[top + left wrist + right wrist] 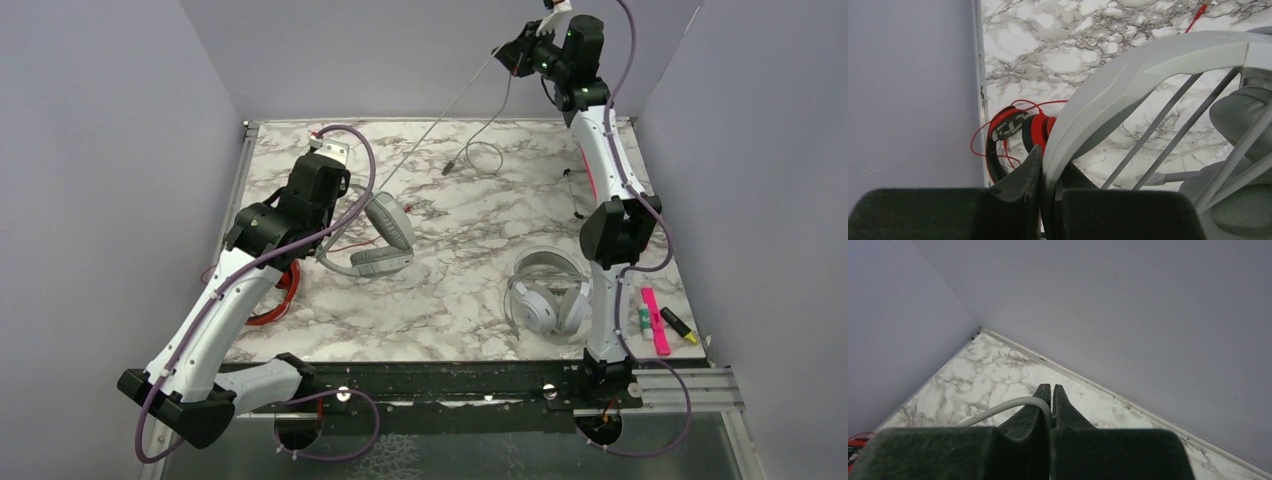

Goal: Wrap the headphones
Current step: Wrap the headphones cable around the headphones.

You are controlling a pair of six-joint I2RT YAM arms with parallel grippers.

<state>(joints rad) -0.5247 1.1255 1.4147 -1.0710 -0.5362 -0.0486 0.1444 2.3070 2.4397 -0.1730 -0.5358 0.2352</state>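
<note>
The light grey headphones (pixel 385 242) are at the table's middle left, and my left gripper (pixel 332 230) is shut on their pale headband (pixel 1128 75). The wrist view shows the band pinched between the fingers of the left gripper (pixel 1050 160). Their thin grey cable (pixel 430 125) runs taut up to my right gripper (pixel 510 55), raised high at the back wall and shut on it. In the right wrist view the cable (pixel 998 410) bends into the closed right gripper (pixel 1052 389). The cable's free end loops down to a plug (pixel 452 168). The white-silver headphones (pixel 548 295) lie by the right arm. The red-and-black headphones (pixel 283 295) (pixel 1013 132) lie at the left edge.
Pink, green and yellow markers (pixel 657 322) lie at the front right. Lilac walls (pixel 120 150) enclose the marble table (pixel 470 230) on three sides. A thin dark cord (pixel 570 190) lies beside the right arm.
</note>
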